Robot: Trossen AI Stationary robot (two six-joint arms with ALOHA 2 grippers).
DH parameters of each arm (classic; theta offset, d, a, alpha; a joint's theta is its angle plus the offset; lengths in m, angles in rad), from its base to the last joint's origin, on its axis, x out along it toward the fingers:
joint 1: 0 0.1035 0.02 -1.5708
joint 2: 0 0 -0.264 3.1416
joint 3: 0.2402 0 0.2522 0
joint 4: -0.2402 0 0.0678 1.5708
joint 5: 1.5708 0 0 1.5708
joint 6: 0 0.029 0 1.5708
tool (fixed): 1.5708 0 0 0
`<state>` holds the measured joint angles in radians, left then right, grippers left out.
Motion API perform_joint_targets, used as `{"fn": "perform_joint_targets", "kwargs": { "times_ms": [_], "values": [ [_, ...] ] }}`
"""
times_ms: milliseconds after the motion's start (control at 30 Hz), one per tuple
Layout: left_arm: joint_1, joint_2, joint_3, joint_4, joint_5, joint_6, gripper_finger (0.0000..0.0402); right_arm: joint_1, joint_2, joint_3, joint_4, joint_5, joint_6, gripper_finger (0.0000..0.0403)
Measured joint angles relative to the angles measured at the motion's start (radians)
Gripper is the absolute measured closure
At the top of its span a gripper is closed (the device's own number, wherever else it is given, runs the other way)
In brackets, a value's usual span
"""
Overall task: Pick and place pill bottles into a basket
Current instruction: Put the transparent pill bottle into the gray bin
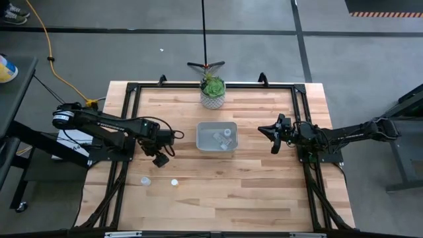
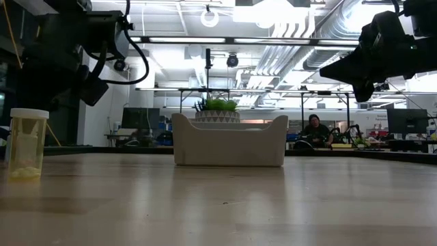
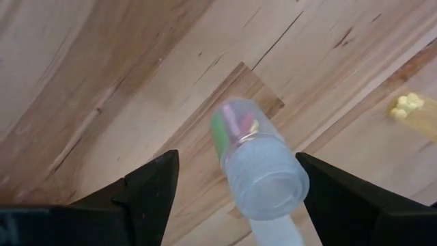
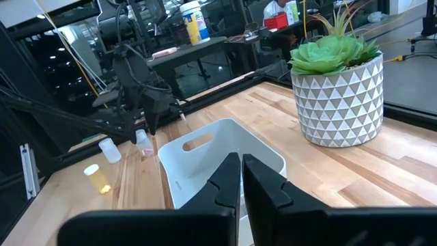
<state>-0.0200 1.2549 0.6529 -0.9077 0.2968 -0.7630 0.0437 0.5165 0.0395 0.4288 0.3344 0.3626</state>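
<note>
My left gripper (image 1: pixel 160 156) hovers left of the light-grey basket (image 1: pixel 199 136), open. A whitish pill bottle (image 3: pixel 263 164) stands tilted between its fingers, white cap toward the wrist camera; it also shows under the gripper in the right wrist view (image 4: pixel 143 144). Two more bottles are on the table nearer the front edge: a whitish one (image 1: pixel 145 180) and a yellowish one (image 2: pixel 26 145), which stands upright. Several bottles (image 1: pixel 222 137) lie inside the basket. My right gripper (image 1: pixel 274 136) is shut and empty, above the table right of the basket. My left gripper's open fingers stand on either side of the pill bottle. The bottle's cap (image 3: pixel 300 184) is close to one finger (image 3: pixel 328 188), and there is a clear gap to the other finger. I cannot tell whether the near finger touches it.
A white patterned pot with a green plant (image 1: pixel 212 94) stands behind the basket near the table's far edge. A black frame (image 1: pixel 125 119) runs along the table's sides. Bare wood lies in front of the basket (image 1: pixel 225 192).
</note>
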Motion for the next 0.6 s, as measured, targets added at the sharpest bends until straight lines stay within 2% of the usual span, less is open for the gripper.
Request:
{"fn": "perform_joint_targets", "kwargs": {
  "times_ms": [133, 433, 600],
  "values": [
    [0.0, 0.0, 0.0, 0.0, -0.001, 0.001, 0.0106, 0.0, 0.0, 0.0, 0.0, 0.0, 0.0, 0.0399],
    [0.0, -0.001, 0.006, 0.004, 0.007, -0.002, 0.0227, 0.0, 0.0, 0.0, 0.0, 0.0, 0.0, 0.0399],
    [0.0, 0.0, 0.106, 0.052, -0.03, 0.033, 0.0232, 0.0, 0.0, 0.0, -0.002, 0.0, -0.003, 0.0402]
  ]
}}
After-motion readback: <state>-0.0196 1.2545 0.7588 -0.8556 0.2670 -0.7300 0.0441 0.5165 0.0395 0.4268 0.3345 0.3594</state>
